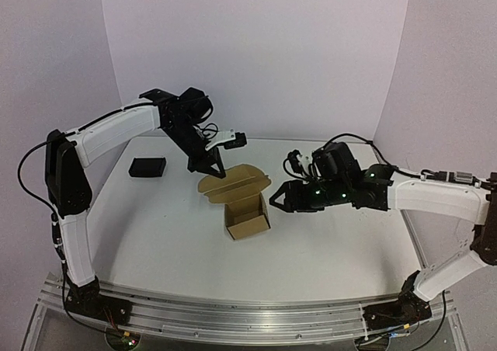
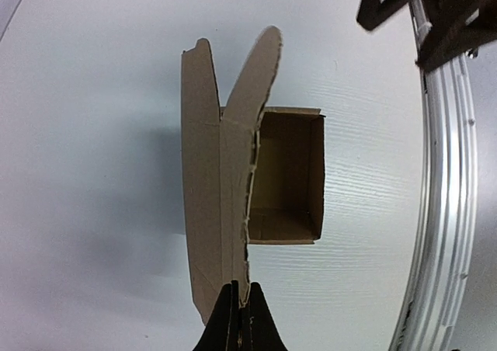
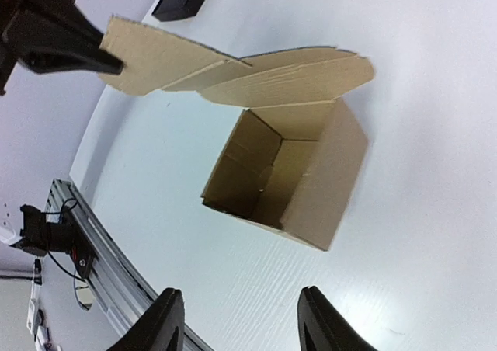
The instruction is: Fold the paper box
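Left wrist: left gripper (image 2: 238, 329) clenched on paper box (image 2: 210, 196) flap edge. Right wrist: right gripper (image 3: 242, 328) jaws apart, empty. Top view: pinch probably there, too coarse.

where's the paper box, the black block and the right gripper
paper box (image 1: 250, 228): top external view, near outer wall
black block (image 1: 147, 167): top external view, middle of its top
right gripper (image 3: 241, 293): right wrist view, midway between its open fingers

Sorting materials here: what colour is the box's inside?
Plain brown, same as outside; the paper box shows best in the right wrist view.
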`<state>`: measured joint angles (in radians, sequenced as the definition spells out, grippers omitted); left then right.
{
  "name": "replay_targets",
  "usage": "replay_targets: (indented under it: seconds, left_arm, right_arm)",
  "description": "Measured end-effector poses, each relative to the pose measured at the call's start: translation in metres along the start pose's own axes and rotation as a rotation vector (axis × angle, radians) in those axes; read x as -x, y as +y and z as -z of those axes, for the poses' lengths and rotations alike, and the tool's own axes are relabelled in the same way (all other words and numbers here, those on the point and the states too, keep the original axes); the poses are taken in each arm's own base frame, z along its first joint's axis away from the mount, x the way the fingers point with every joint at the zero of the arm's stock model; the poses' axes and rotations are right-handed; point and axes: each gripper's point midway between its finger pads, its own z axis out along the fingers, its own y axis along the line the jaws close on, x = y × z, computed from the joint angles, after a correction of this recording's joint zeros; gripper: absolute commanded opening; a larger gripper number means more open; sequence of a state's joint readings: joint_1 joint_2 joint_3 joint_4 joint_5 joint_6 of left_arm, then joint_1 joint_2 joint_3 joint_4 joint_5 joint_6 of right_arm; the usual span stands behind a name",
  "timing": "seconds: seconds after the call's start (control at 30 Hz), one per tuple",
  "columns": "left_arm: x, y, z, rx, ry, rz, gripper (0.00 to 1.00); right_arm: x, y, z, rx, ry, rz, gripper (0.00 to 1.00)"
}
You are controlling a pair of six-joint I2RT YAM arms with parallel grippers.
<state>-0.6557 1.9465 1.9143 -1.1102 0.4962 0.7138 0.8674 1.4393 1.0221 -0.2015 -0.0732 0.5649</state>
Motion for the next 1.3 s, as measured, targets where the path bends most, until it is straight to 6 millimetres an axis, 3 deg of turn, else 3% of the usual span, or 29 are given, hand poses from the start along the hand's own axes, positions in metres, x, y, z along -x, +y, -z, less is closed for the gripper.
replay_targets:
  seconds: [0.07, 0.3, 0.57, 0.8, 0.97, 1.07, 1.17, 1.3]
  left_arm:
    - [0.002, -0.002, -0.001, 0.019, 0.022, -0.057, 0.00]
    - [0.009, -0.014, -0.011, 0.063, 0.086, -0.217, 0.00]
    - [0.018, -0.033, -0.022, 0.071, 0.122, -0.295, 0.01]
    - [0.032, -0.026, -0.014, 0.133, 0.100, -0.328, 0.01]
    - [0.033, -0.025, -0.012, 0.137, 0.101, -0.344, 0.02]
    - [0.033, -0.025, -0.012, 0.137, 0.100, -0.352, 0.02]
    - [0.033, -0.026, -0.012, 0.137, 0.100, -0.357, 0.02]
    - [0.036, -0.026, -0.010, 0.142, 0.093, -0.367, 0.02]
  right_arm:
    - [0.008, -0.010, 0.012, -0.044, -0.029, 0.003, 0.64]
    - [0.039, -0.043, 0.037, -0.183, -0.120, -0.055, 0.66]
    - [0.039, -0.046, 0.024, -0.209, -0.078, -0.075, 0.66]
    - [0.044, -0.032, 0.031, -0.157, -0.065, 0.105, 0.73]
    - [0.052, -0.003, 0.050, -0.044, -0.107, 0.354, 0.79]
    - [0.060, 0.010, 0.050, 0.003, -0.144, 0.481, 0.80]
    - [0.066, 0.019, 0.034, 0.040, -0.146, 0.580, 0.80]
    - [0.071, 0.022, -0.004, 0.071, -0.108, 0.657, 0.77]
